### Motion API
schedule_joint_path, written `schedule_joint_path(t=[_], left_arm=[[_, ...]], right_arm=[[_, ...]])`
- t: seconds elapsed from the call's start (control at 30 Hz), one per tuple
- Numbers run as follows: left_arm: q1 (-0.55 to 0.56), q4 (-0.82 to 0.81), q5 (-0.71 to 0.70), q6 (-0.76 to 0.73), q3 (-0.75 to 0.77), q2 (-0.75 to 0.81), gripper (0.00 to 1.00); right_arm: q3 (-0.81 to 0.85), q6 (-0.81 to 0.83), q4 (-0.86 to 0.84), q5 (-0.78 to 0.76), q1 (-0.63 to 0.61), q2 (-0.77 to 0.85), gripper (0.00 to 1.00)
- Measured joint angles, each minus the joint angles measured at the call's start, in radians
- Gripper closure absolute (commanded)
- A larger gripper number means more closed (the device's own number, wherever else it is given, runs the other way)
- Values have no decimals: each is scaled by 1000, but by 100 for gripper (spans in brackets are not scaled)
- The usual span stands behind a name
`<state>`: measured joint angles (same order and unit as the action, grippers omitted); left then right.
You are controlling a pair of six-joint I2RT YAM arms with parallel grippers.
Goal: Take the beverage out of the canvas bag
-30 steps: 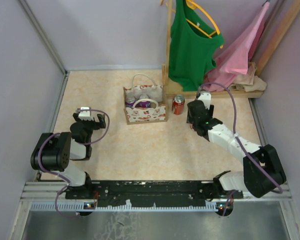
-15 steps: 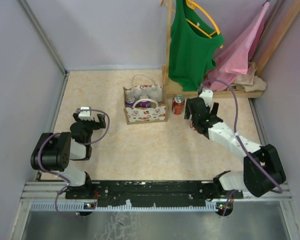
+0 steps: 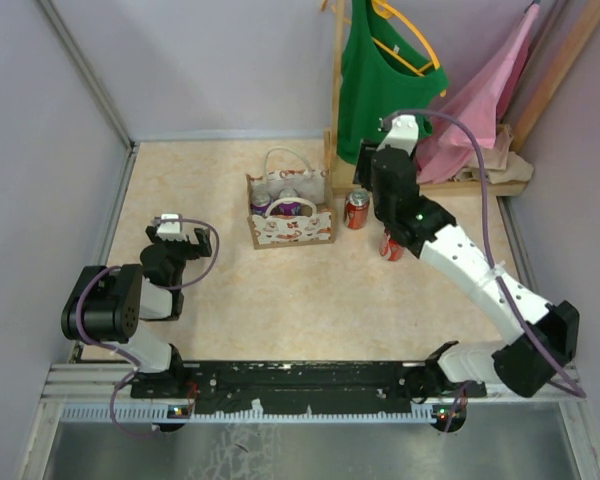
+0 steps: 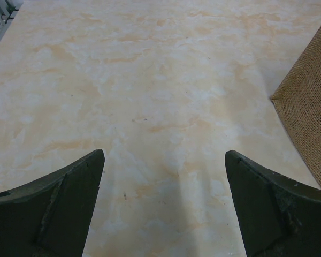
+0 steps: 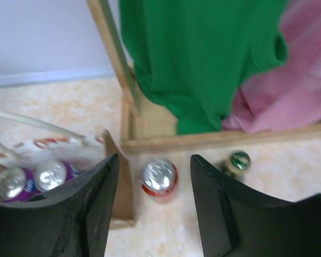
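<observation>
Seen from above, the right gripper [image 5: 154, 159], jaws spread and empty, hovers at 3 o'clock of the bag [image 3: 292, 232], so the upright purple cans [image 5: 12, 182] inside lie at its 9 o'clock, nearer it than the idle, open left gripper [image 4: 164, 155].

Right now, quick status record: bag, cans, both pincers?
canvas bag: upright, purple cans inside
red can: standing on table, right of bag
left pincer: open, empty, over table
right pincer: open, empty, raised, facing red can
task: unfinished, drinks in bag
</observation>
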<state>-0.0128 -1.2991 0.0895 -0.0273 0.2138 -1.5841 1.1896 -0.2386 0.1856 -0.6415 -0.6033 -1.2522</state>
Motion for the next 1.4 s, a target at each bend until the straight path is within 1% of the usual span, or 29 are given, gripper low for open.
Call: schedule_joint_path(t=[0.07, 0.13, 0.17, 0.23, 0.37, 0.53, 0.67, 0.8, 0.9, 0.97, 1.4], left_arm=[[0, 0, 0, 0, 0, 0, 0], [0, 0, 0, 0, 0, 0, 0], [0, 0, 0, 0, 0, 0, 0], [0, 0, 0, 0, 0, 0, 0], [0, 0, 0, 0, 1, 0, 0], [0, 0, 0, 0, 1, 0, 0], [0, 0, 0, 0, 1, 0, 0], [0, 0, 0, 0, 1, 0, 0], [0, 0, 0, 0, 1, 0, 0], [0, 0, 0, 0, 1, 0, 0], [0, 0, 0, 0, 1, 0, 0]], right_arm=[[72, 15, -12, 39, -1, -56, 60], [165, 27, -3, 89, -2, -139, 66], [199, 32, -4, 106, -3, -173, 67], [280, 40, 7, 151, -9, -257, 66], [398, 65, 65, 199, -38, -393, 54], [477, 86, 130, 229, -97, -513, 30], [489, 83, 175, 266, -121, -580, 17], [501, 73, 208, 302, -122, -646, 9], [501, 68, 222, 317, -122, -681, 6], [504, 65, 227, 327, -122, -699, 1], [528, 63, 228, 380, -122, -795, 1]])
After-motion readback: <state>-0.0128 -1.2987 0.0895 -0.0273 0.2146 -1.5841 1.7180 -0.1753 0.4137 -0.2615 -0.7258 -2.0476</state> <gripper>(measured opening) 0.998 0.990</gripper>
